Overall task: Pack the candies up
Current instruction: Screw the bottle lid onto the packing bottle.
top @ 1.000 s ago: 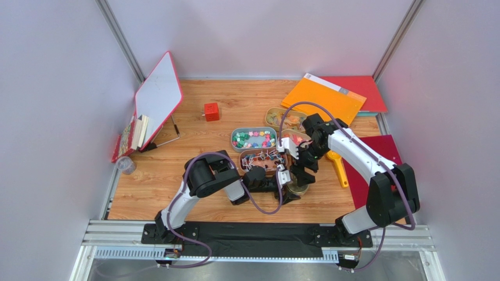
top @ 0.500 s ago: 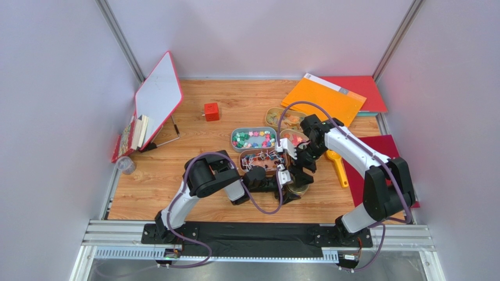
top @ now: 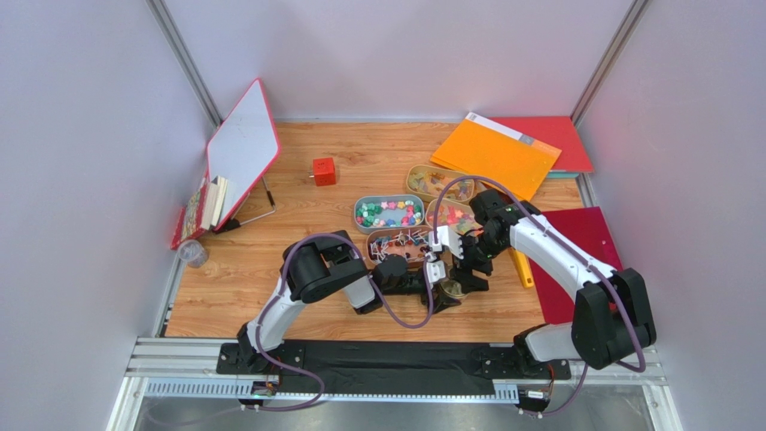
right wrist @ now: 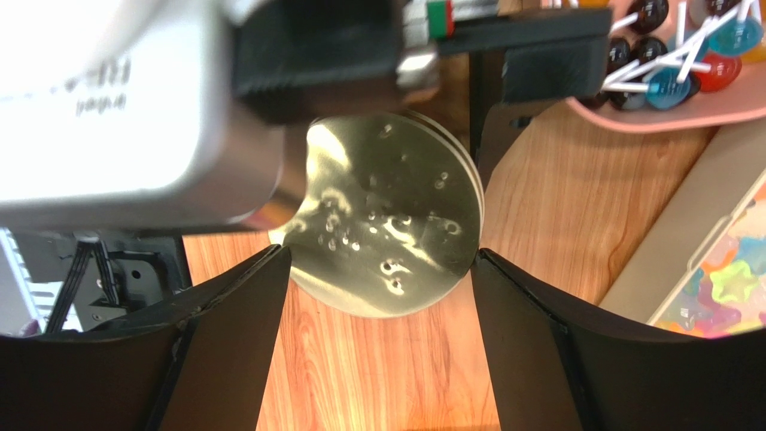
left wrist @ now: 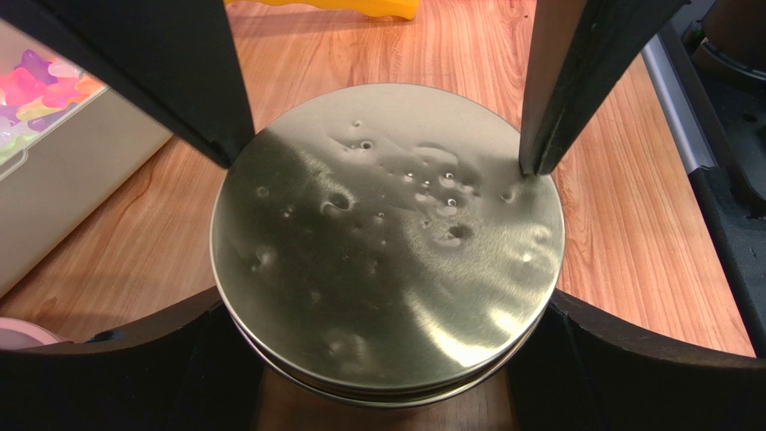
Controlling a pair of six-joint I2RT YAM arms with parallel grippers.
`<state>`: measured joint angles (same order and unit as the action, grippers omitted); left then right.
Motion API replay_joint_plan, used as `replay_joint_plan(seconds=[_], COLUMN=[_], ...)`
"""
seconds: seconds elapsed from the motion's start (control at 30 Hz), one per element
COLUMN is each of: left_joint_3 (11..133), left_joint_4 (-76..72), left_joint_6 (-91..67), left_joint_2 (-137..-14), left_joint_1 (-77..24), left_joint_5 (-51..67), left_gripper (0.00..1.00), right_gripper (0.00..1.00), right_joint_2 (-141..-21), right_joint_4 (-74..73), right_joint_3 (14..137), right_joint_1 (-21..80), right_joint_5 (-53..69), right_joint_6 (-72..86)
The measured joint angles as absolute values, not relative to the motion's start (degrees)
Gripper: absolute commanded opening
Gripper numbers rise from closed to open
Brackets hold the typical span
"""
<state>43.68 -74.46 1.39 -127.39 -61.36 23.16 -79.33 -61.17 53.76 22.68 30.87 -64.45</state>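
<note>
The candies lie in open containers: coloured wrapped bits in an oval tray, sweets on white sticks in a pink tray, red gummies, and yellow-orange gummies. They also show at the frame edges as coloured bits and as gummies. A round gold tin with its lid on stands on the wood. My left gripper hugs it on both sides, low by the table. My right gripper is open and hangs over the tin, its fingers flanking the lid's edge.
A red cube sits at the back left, near a tilted whiteboard and books. An orange folder and red folders lie at the back right. A yellow scoop and a dark red mat are beside the right arm.
My right gripper has moved slightly down and sideways over the gold tin, still open. The left arm and the tin have stayed put.
</note>
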Motion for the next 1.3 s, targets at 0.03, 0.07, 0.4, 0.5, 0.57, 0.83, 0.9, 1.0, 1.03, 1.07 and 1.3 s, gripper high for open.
replay_joint_plan(seconds=[0.03, 0.07, 0.4, 0.5, 0.57, 0.83, 0.9, 1.0, 1.03, 1.07, 1.3], left_joint_3=[43.7, 43.7, 44.03, 44.82, 45.25, 45.52, 45.56, 45.89, 45.98, 46.0, 46.04], left_joint_4=[-74.43, -74.41, -74.13, -73.91, -73.69, -73.34, -73.32, -73.28, -73.25, -73.25, -73.03], left_joint_6=[1.39, 1.39, 1.41, 1.34, 1.3, 1.32, 1.32, 1.32, 1.32, 1.32, 1.34], left_joint_2=[-127.39, -127.39, -127.52, -127.92, -128.11, -128.16, -128.18, -128.35, -128.42, -128.42, -128.35], left_joint_1=[-61.36, -61.36, -61.34, -61.32, -61.19, -61.04, -61.04, -61.01, -60.97, -60.97, -60.97], left_joint_5=[23.18, 23.18, 23.44, 22.85, 22.55, 22.57, 22.57, 22.55, 22.52, 22.52, 22.44], left_gripper=[0.0, 0.0, 0.0, 0.0, 0.0, 0.0, 0.0, 0.0, 0.0, 0.0, 0.0], right_gripper=[0.78, 0.78, 0.78, 0.78, 0.77, 0.77, 0.78, 0.84, 1.0, 1.0, 1.0], right_joint_2=[-78.61, -77.78, -70.02, -68.69, -68.14, -65.52, -66.06, -69.58, -71.29, -73.21, -83.05], right_joint_4=[-60.9, -60.77, -65.78, -69.43, -70.85, -73.78, -73.45, -72.07, -71.55, -70.59, -66.57], right_joint_3=[53.17, 52.58, 48.29, 47.24, 46.96, 50.43, 53.01, 57.19, 58.41, 59.35, 62.54], right_joint_1=[22.68, 22.63, 22.57, 23.09, 23.35, 22.55, 21.98, 21.65, 21.65, 21.65, 21.65], right_joint_5=[30.44, 29.98, 25.71, 26.76, 27.14, 25.26, 25.04, 25.45, 25.76, 26.15, 27.44], right_joint_6=[-64.53, -64.58, -64.47, -64.18, -63.86, -62.39, -62.13, -61.08, -60.71, -60.27, -58.94])
